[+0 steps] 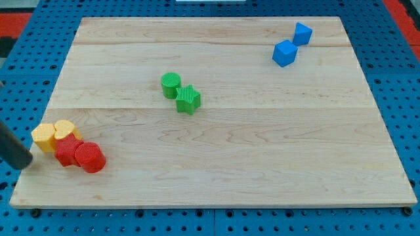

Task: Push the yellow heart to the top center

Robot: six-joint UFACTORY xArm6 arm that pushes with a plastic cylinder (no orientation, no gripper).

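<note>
Two yellow blocks lie close together near the wooden board's [216, 170] left edge, low in the view. One [65, 130] looks like the heart. The other [44, 137] sits just to its left; it is a hexagon. Two red blocks touch them on the lower right: a red star [67, 151] and a red cylinder [90, 158]. My tip [27, 163] is at the board's left edge, just left of and slightly below the left yellow block, with a small gap between them.
A green cylinder [170, 85] and a green ribbed block [188, 99] sit together left of the board's centre. Two blue blocks [284, 53] [302, 33] sit at the view's top right. Blue pegboard [394, 78] surrounds the board.
</note>
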